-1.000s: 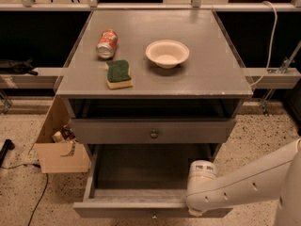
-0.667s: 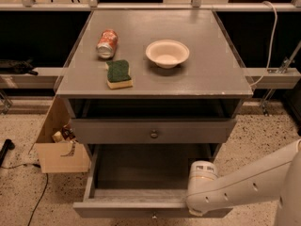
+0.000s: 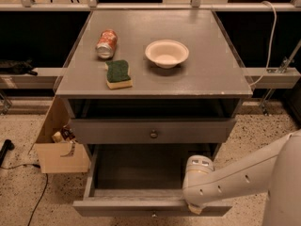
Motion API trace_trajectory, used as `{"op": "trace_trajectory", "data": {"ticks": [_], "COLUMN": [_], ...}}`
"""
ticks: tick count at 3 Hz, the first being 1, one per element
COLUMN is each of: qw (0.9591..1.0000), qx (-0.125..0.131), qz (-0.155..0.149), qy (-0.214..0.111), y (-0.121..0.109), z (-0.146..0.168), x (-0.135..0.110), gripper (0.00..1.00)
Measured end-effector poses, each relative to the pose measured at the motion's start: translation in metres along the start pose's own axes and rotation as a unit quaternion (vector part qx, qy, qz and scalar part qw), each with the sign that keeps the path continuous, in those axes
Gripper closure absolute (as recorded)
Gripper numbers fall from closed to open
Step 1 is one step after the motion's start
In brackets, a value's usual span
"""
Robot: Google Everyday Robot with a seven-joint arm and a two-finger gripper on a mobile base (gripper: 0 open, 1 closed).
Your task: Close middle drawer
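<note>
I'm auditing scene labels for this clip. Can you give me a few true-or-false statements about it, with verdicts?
1. The middle drawer is pulled far out. True.
2. The gripper is up on the cabinet top. False: it is low down at the middle drawer's front panel, right of centre.
3. The can stands upright. False: it lies on its side.
4. The sponge lies to the left of the bowl. True.
</note>
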State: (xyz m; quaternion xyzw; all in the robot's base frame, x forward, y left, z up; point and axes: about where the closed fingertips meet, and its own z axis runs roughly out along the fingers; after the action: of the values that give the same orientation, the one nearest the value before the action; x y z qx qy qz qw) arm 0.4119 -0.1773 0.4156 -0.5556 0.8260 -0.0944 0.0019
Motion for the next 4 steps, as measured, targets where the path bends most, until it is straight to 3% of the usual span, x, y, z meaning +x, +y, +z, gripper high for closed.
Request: {"op": "trace_trajectory", "data": {"ticks": [3, 4], "qw": [0.9999, 0.9995], "qx": [0.011, 0.022], "qz": [-0.009, -0.015], "qy": [0.006, 0.018], "y": [-0.019, -0.038], "z": [-0.004, -0.005], "x": [-0.011, -0.019], "gripper": [1.0, 1.0]}}
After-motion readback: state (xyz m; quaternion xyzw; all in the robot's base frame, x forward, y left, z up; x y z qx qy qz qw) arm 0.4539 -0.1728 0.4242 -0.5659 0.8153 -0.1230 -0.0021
